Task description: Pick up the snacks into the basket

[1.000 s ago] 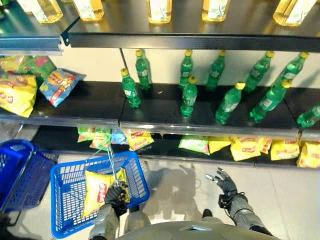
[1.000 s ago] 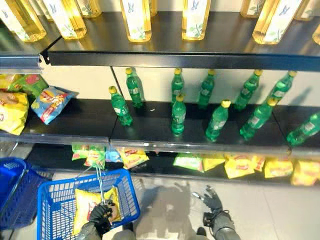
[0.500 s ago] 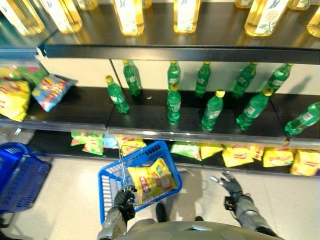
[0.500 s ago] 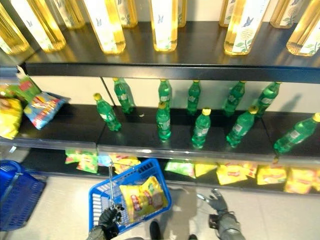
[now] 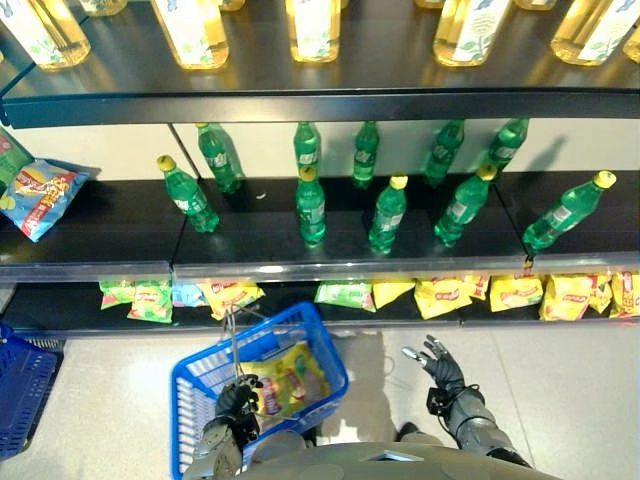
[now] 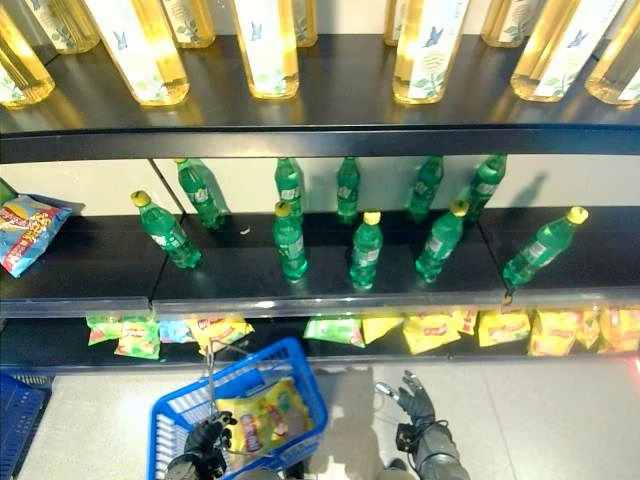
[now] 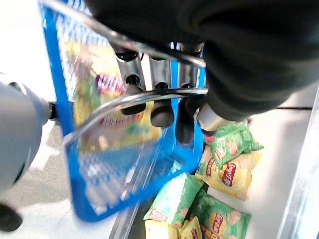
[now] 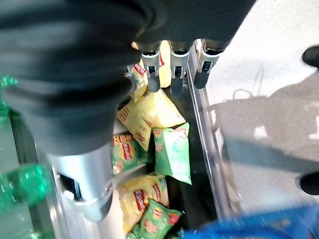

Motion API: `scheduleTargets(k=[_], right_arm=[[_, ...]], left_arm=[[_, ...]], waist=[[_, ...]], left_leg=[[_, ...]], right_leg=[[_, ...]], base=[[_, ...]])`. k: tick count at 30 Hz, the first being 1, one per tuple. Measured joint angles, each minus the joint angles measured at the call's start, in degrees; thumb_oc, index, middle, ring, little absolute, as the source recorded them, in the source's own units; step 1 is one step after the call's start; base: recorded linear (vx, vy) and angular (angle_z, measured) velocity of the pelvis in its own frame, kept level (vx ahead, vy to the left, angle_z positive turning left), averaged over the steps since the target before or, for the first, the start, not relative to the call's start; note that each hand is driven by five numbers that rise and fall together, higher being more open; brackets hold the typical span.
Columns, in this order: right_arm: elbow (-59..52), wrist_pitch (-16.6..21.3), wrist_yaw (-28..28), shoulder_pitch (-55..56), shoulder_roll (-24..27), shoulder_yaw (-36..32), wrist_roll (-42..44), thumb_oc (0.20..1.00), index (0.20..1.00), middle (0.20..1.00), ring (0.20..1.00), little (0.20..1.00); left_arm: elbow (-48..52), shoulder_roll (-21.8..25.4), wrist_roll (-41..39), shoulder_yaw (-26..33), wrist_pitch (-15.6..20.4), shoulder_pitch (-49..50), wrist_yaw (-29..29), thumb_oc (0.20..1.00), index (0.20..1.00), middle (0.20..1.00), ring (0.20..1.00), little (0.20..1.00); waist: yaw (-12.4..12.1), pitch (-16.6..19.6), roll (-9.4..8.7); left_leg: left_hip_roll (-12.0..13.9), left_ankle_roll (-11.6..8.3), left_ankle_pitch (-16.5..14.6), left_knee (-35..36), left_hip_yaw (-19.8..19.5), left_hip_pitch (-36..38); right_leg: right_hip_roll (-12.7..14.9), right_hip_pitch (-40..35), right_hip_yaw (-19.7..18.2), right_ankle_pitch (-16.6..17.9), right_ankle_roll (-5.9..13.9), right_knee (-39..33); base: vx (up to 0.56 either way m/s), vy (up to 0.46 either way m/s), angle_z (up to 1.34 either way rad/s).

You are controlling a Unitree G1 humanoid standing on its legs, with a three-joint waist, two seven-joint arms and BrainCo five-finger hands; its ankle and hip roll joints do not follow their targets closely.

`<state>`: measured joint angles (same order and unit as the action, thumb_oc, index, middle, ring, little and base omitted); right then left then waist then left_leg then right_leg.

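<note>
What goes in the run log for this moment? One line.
left robot hand: shut on basket handle | basket: holds yellow snack bag | right robot hand: open, empty, below bottom-shelf snacks

Head stereo pair faces down at shelves [image 5: 300, 255]; wrist cameras close

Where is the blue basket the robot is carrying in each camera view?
Left eye: blue basket at bottom, left of centre.
Right eye: bottom left.
Left wrist: its mesh wall beyond the left hand, which grips the handle.
Right wrist: a blue edge in one corner.
Shared landmark: yellow snack bag inside.
</note>
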<state>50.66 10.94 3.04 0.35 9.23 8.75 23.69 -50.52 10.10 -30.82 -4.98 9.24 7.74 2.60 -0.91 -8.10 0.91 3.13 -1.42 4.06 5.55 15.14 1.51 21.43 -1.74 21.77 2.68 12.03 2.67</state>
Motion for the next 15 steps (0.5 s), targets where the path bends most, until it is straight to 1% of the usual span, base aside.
scheduleTargets(k=[1, 2, 3, 4, 5, 6, 7, 8, 9, 10, 11, 12, 13, 14, 15], right_arm=[[-0.1, 0.0, 0.0, 0.2, 0.1, -0.1, 0.0, 1.000, 1.000, 1.000, 1.000, 1.000], [0.0, 0.0, 0.0, 0.6, 0.3, -0.2, 0.0, 1.000, 1.000, 1.000, 1.000, 1.000], [0.1, 0.0, 0.0, 0.5, 0.3, -0.1, 0.0, 1.000, 1.000, 1.000, 1.000, 1.000], [0.2, -0.2, 0.0, 0.9, -0.3, -0.1, 0.0, 1.000, 1.000, 1.000, 1.000, 1.000], [0.8, -0.5, 0.0, 1.7, 0.4, -0.3, 0.0, 1.000, 1.000, 1.000, 1.000, 1.000], [1.3, -0.6, 0.1, 1.7, 1.9, -0.3, 0.0, 1.000, 1.000, 1.000, 1.000, 1.000], [1.6, -0.7, 0.1, 1.7, 4.6, -1.1, 0.0, 1.000, 1.000, 1.000, 1.000, 1.000], [1.6, -0.7, 0.1, 2.1, 5.1, -1.3, 0.0, 1.000, 1.000, 1.000, 1.000, 1.000], [2.0, -0.8, 0.3, 2.1, 6.9, -1.7, 0.0, 1.000, 1.000, 1.000, 1.000, 1.000], [2.4, -0.8, 0.4, 2.2, 7.0, -2.2, 0.1, 1.000, 1.000, 1.000, 1.000, 1.000], [2.4, -0.9, 0.5, 3.2, 7.1, -2.5, 0.2, 1.000, 1.000, 1.000, 1.000, 1.000], [2.3, -0.9, 0.5, 3.2, 7.2, -2.4, 0.3, 1.000, 1.000, 1.000, 1.000, 1.000], [1.9, -0.8, 0.5, 3.5, 7.2, -2.6, 0.6, 1.000, 1.000, 1.000, 1.000, 1.000], [2.0, -0.8, 0.5, 3.4, 7.4, -2.6, 0.6, 1.000, 1.000, 1.000, 1.000, 1.000], [2.0, -0.8, 0.5, 3.5, 7.3, -2.6, 0.7, 1.000, 1.000, 1.000, 1.000, 1.000]], left_arm=[[0.0, -0.1, 0.0, 0.2, 0.0, 0.0, 0.1, 0.200, 0.200, 0.200, 0.200, 0.200], [0.0, 0.4, -0.3, 1.2, 0.0, 0.2, 0.4, 0.200, 0.200, 0.200, 0.200, 0.200], [0.1, 0.8, -0.3, 1.7, 0.1, 0.3, 0.4, 0.200, 0.200, 0.200, 0.200, 0.200], [0.1, 2.3, -0.5, 2.0, 0.1, 0.3, 0.5, 0.200, 0.200, 0.200, 0.200, 0.200], [-1.1, 1.7, -0.9, 2.9, -0.3, -0.2, 1.3, 0.200, 0.200, 0.200, 0.200, 0.200], [-0.6, 0.3, -1.4, 2.8, -0.4, 0.6, 1.4, 0.200, 0.200, 0.200, 0.200, 0.200], [-0.3, -2.5, -1.5, 2.8, -0.2, 1.6, 1.3, 0.200, 0.200, 0.200, 0.200, 0.200], [-0.3, -3.7, -1.6, 2.8, -0.2, 1.6, 1.4, 0.200, 0.200, 0.200, 0.200, 0.200], [-0.5, -5.9, -2.1, 2.7, -0.1, 1.6, 1.2, 0.200, 0.200, 0.200, 0.200, 0.200], [-0.9, -6.4, -2.7, 3.0, 0.1, 1.1, 1.3, 0.200, 0.200, 0.200, 0.200, 0.200], [-0.9, -6.4, -3.9, 2.9, 0.1, -0.2, 1.4, 0.200, 0.200, 0.200, 0.200, 0.200], [-0.2, -6.4, -4.3, 2.9, 0.1, -0.1, 1.3, 0.200, 0.200, 0.200, 0.200, 0.200], [-0.1, -6.5, -5.1, 2.9, 0.1, 0.0, 1.3, 0.200, 0.200, 0.200, 0.200, 0.200], [-0.1, -6.6, -5.5, 2.9, 0.0, 0.1, 1.3, 0.200, 0.200, 0.200, 0.200, 0.200], [-0.1, -6.3, -6.0, 2.9, 0.0, 0.1, 1.3, 0.200, 0.200, 0.200, 0.200, 0.200]], waist=[[0.0, 0.0, 0.01], [-0.2, 0.5, -0.21], [-0.3, 0.8, -0.91], [-0.1, 0.8, -2.43], [0.0, 1.0, -1.49], [-0.2, 1.3, -0.37], [0.1, 1.6, 1.89], [0.1, 1.7, 2.21], [0.4, 1.9, 2.38], [1.6, 1.8, 2.28], [1.4, 2.8, 1.65], [1.5, 3.3, 2.20], [1.7, 3.7, 1.84], [1.6, 4.1, 2.36], [1.6, 4.2, 2.03]], left_leg=[[0.8, -0.81, 0.0, 0.0, -0.3, 0.1], [1.8, -2.75, 0.4, -0.3, -1.0, 0.0], [2.4, -4.19, 0.6, -0.3, -1.2, 0.0], [2.8, -6.63, 1.3, -0.3, -1.6, 0.0], [5.3, -7.73, 1.9, -0.4, -1.8, 0.9], [6.7, -8.11, 2.8, -0.4, -0.5, 1.2], [8.6, -7.41, 4.5, -0.4, 1.7, 1.4], [9.1, -7.03, 5.2, -0.4, 2.1, 1.4], [8.9, -6.41, 6.5, -1.6, 2.2, 1.4], [9.8, -6.85, 6.8, -3.3, 1.7, 0.0], [10.6, -6.67, 8.2, -2.7, 1.5, -0.6], [10.9, -6.62, 8.3, -2.7, 1.8, -0.7], [12.2, -6.64, 8.3, -2.4, 2.1, -1.1], [12.6, -6.73, 8.4, -2.3, 2.0, -1.0], [12.8, -7.05, 8.5, -2.3, 2.0, -1.2]], right_leg=[[1.8, 0.1, -0.2, 0.4, 0.65, -1.0], [4.0, -0.2, 0.6, 3.7, 2.69, -6.5], [4.9, -0.3, 0.7, 5.3, 2.37, -8.3], [4.9, -0.3, -1.7, 8.2, 0.92, -7.7], [2.6, -1.4, -2.4, 6.2, 2.35, -7.2], [1.0, -1.2, -2.3, 5.4, 3.01, -7.0], [-1.4, -2.2, -1.5, 4.5, 2.70, -7.2], [-1.9, -2.4, -0.9, 4.1, 2.14, -7.1], [-3.0, -3.5, -0.2, 2.9, 1.62, -6.8], [-3.5, -4.6, 1.3, 2.1, 1.22, -6.8], [-4.7, -4.4, 2.3, 0.9, 0.24, -6.5], [-5.6, -4.4, 2.3, 0.5, 0.08, -6.3], [-7.0, -4.4, 2.7, -0.1, -0.47, -6.4], [-7.4, -4.4, 2.7, -0.2, -0.59, -6.4], [-7.8, -4.4, 2.7, -0.2, -0.58, -6.6]], base=[[0.15, -0.353, -0.04], [0.05, -0.226, -0.07], [0.15, -0.339, 0.12], [0.14, -0.316, 0.29], [0.18, -0.439, 0.17], [0.13, -0.332, 0.06], [0.06, -0.244, -0.01], [0.06, -0.329, 0.15], [0.05, -0.324, 0.38], [0.06, -0.363, 0.56], [0.03, -0.159, 0.53], [0.08, -0.288, 0.35], [0.04, -0.136, 0.11], [0.06, -0.216, 0.12], [0.05, -0.197, -0.02]])
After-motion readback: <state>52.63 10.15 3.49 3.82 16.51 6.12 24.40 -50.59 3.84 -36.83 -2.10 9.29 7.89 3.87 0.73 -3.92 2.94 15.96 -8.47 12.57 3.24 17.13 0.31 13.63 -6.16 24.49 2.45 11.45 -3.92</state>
